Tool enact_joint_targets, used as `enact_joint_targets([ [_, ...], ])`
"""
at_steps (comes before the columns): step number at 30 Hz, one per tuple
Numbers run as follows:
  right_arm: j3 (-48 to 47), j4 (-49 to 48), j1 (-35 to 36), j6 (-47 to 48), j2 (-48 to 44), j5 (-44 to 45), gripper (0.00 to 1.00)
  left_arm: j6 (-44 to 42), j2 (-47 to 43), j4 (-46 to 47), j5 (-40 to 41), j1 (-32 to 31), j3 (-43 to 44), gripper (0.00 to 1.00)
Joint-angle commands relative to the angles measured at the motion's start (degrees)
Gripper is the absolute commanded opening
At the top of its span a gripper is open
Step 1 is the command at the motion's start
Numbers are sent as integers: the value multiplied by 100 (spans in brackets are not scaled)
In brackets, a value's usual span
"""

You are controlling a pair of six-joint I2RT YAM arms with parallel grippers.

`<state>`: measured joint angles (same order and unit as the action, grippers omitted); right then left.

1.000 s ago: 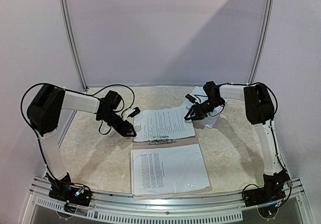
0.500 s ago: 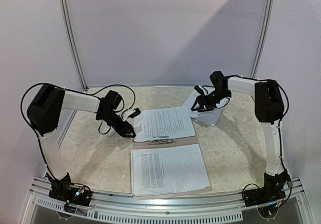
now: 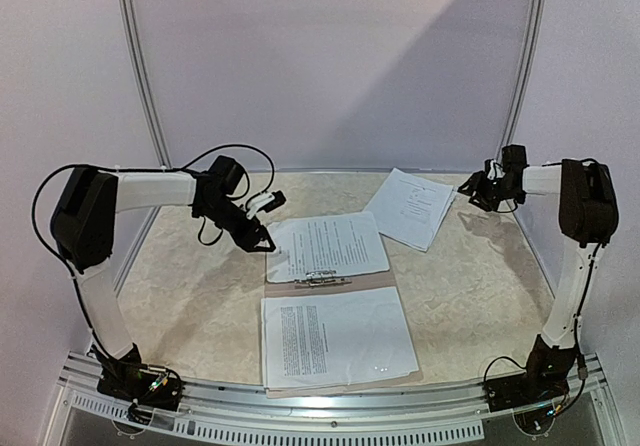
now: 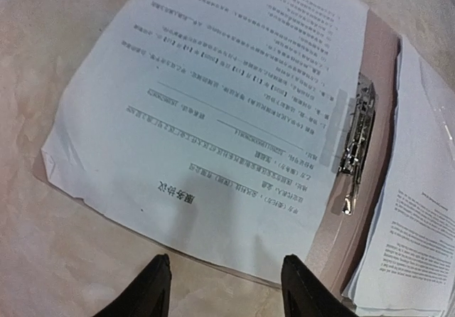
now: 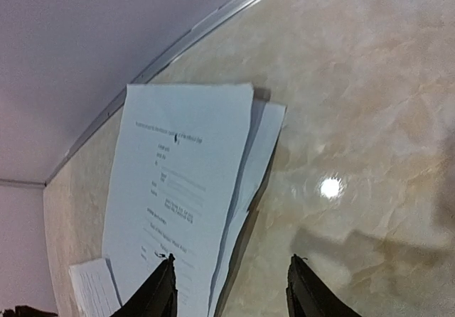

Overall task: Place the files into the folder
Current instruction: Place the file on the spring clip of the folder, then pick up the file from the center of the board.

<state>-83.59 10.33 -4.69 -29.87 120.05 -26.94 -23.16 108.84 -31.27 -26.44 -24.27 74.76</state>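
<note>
Two grippers, and neither holds anything. The left gripper (image 4: pixel 227 292) hangs with its jaws parted and nothing between them, with its fingertips above the left edge of a printed sheet (image 4: pixel 206 111). That sheet lies flat on the far half of the open folder (image 4: pixel 380 61). Its inner edge reaches the metal clip (image 4: pixel 355 143) at the fold, but whether the clip pins it cannot be told. A second printed page (image 3: pixel 335 336) covers the near half of the folder and looks glossy, as if under clear plastic. A tan strip of the folder shows between the two pages.

The right gripper (image 5: pixel 232 288) is also spread and empty, raised above the desk at the far right. It is just beside the loose files (image 5: pixel 178 189) and not touching them. These files are a small skewed pile of at least two sheets lying on the desk outside the folder, close to its far right corner.
</note>
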Motion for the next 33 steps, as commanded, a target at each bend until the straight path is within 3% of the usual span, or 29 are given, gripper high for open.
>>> enact_joint_targets([
  [1, -462, -1317, 65, -792, 573, 440, 52, -189, -108, -128, 119, -72, 307, 56],
  [15, -2064, -2360, 49, -1552, 2565, 416, 48, -163, 330, -144, -55, -135, 518, 58],
  [24, -2513, -2476, 44, -1733, 3015, -143, 23, -190, 345, -143, -63, -161, 515, 58],
  [33, -2502, -2302, 62, -1437, 2856, -699, 16, -183, 472, -208, -148, -180, 519, 58],
])
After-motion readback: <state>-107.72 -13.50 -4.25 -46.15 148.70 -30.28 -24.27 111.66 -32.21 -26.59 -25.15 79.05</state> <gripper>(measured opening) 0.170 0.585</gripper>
